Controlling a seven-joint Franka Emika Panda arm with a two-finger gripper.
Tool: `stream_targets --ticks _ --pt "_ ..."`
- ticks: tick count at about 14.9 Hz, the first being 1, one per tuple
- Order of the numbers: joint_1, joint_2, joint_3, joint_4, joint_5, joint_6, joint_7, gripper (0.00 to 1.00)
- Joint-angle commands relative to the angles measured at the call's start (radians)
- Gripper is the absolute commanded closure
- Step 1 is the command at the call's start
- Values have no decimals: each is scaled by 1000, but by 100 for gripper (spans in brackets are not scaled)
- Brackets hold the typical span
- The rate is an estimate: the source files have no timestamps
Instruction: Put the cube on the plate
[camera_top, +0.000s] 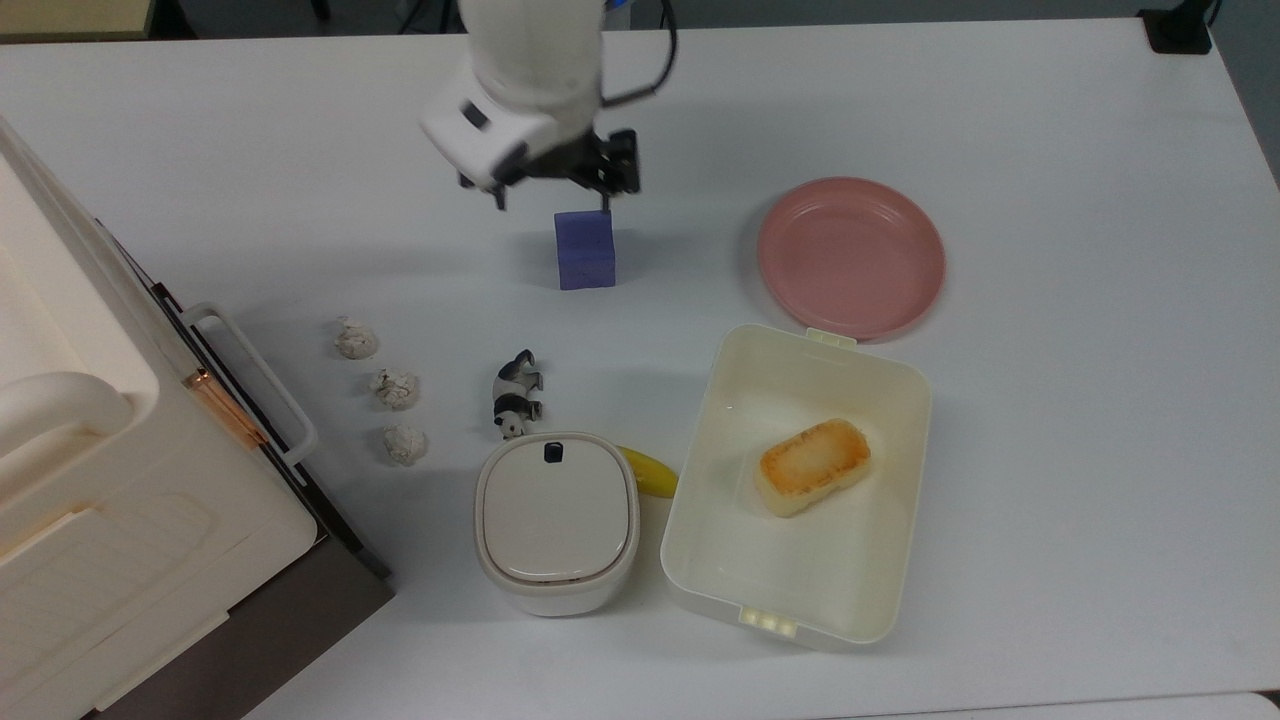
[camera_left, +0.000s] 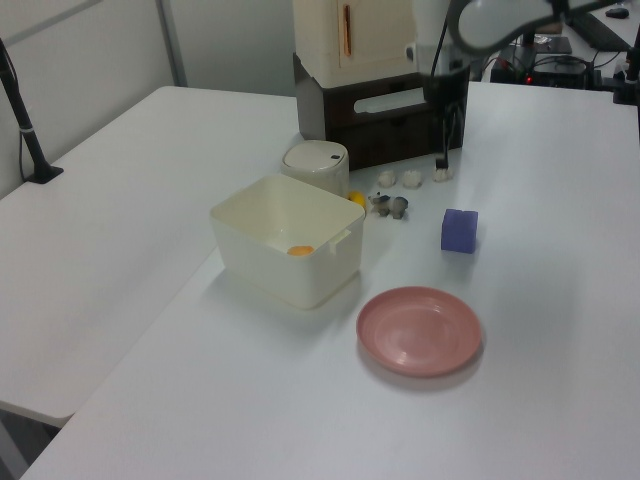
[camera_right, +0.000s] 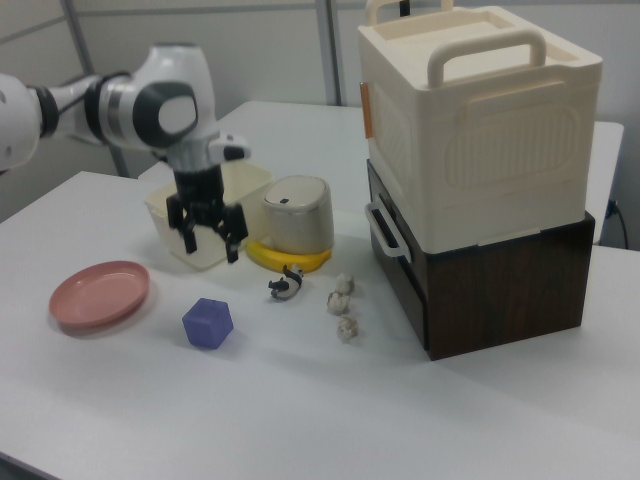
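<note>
While approaching for a grasp: black two-finger hand (camera_top: 553, 200), fingers spread apart and empty, poised above small matte blue-purple cube (camera_top: 585, 250) resting on white surface (camera_top: 1050, 400), well apart from empty round pink plastic plate (camera_top: 851, 256).

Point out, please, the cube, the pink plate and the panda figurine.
cube (camera_top: 585, 250), top view, middle of its top face
pink plate (camera_top: 851, 256), top view, middle of its bare dish
panda figurine (camera_top: 516, 393), top view, its body
</note>
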Motion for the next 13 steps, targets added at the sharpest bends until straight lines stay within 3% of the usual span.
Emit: stream_targets --ticks 1,12,13 --pt "51 22 -6 -118 -15 113 -13 0" --pt "84 119 -8 -134 -17 184 -2 0" --pt "89 125 -8 -134 -24 184 -2 8"
